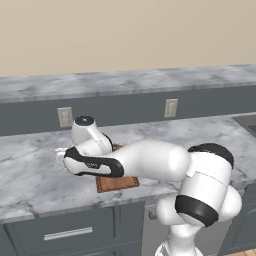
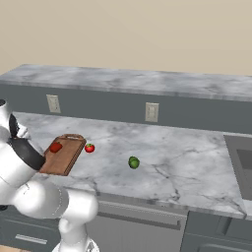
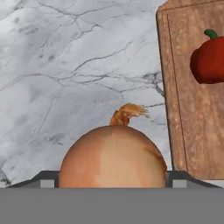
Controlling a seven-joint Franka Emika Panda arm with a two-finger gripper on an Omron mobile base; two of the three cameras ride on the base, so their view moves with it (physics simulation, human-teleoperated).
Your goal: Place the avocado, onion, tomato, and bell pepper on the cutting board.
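Onion [image 3: 113, 156], clamped between the gripper [image 3: 112, 180] fingers just above the marble counter [image 3: 65, 65], with the cutting board [image 3: 183, 109] immediately to its right in the hand view, already bearing the bell pepper [image 3: 209, 60].

Rendered home kitchen. Marble-look grey-veined countertop [image 2: 172, 167] running along wall, grey backsplash carrying two wall outlets [image 2: 151, 112]. Grey cabinet drawer [image 1: 65, 231] with bar handle sitting below counter. Sink basin [image 2: 242, 157] showing at right edge. Wooden cutting board [image 2: 64, 156] and loose produce lying on counter.
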